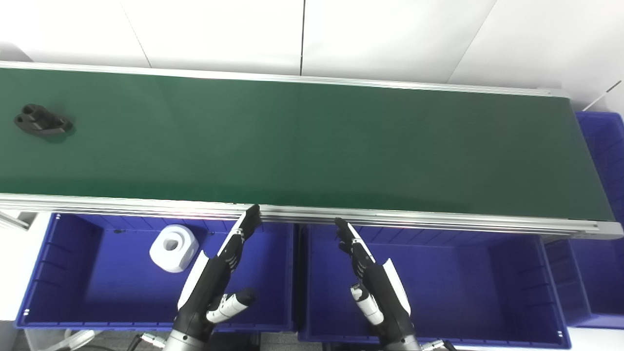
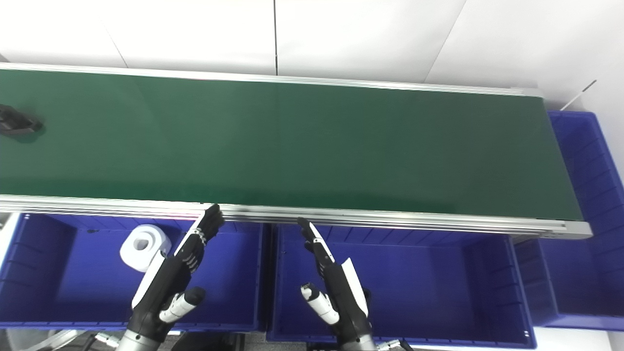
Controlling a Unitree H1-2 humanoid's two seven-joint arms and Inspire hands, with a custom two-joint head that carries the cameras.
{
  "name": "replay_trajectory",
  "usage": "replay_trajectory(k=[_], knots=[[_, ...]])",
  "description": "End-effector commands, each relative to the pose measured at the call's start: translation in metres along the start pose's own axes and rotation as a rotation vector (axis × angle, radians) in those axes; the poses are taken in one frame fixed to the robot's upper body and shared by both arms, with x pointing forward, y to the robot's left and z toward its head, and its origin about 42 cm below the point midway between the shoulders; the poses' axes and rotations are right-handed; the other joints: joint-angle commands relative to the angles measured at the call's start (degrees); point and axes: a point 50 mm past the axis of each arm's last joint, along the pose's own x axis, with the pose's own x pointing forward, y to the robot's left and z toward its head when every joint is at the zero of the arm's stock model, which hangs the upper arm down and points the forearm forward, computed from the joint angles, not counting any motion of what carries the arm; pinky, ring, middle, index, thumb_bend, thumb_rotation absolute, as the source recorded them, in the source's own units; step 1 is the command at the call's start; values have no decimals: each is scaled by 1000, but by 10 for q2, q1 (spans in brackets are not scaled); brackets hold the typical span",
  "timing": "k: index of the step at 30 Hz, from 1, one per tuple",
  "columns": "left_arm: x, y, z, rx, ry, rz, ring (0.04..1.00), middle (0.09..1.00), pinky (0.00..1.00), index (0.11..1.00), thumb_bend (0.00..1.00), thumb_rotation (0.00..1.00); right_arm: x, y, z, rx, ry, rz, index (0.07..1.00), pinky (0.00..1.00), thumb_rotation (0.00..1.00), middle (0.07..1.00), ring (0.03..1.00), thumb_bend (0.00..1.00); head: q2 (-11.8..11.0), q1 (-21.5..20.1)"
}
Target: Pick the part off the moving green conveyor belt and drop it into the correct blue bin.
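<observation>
A black part (image 1: 42, 120) with two round holes lies on the green conveyor belt (image 1: 312, 146) at its far left end; in the right eye view the part (image 2: 17, 124) is cut by the picture's edge. My left hand (image 1: 214, 275) hovers open over the left blue bin (image 1: 78, 292), fingertips near the belt's front rail. Over the middle blue bin (image 1: 487, 287) my right hand (image 1: 373, 280) is open too, fingers straight and pointing at the belt. Neither hand holds anything, and both are far from the part.
A white ring-shaped part (image 1: 173, 247) lies in the left bin. A third blue bin (image 1: 602, 204) stands beyond the belt's right end. An aluminium rail (image 1: 438, 219) runs along the belt's near edge, above the bins. A white wall is behind.
</observation>
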Motion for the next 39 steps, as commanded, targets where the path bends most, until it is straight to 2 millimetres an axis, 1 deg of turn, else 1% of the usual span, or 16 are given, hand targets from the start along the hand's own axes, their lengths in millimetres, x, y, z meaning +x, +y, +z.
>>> replay_trajectory(k=[1,12,21,25,34,39], knots=[[2,-1,6,15,-40,-15,1000,1000,1000,1000,844,871,1,1,9,3,-64,-11,960,948,1000,979,970,883,-1,-1],[3,-6,7,18,-54,-15,1000,1000,1000,996,855,866,1,0,9,-1,-69,-11,958,957,1000,977,973,886,-1,-1],[3,-5,7,36,-60,-18,1000,1000,998,984,848,861,2,0,11,-21,-86,-13,959,950,1000,977,973,895,0,-1],[2,-2,10,72,-62,-30,990,993,979,963,825,888,1,0,12,-22,-122,-33,946,923,1000,961,954,893,1,-1],[1,-1,12,82,-63,-35,982,979,981,954,808,893,2,1,13,-25,-143,-28,950,932,1000,970,963,875,1,-4],[1,-2,12,82,-57,-31,983,978,987,951,827,890,3,1,13,-29,-140,-24,948,945,1000,973,969,884,0,-4]])
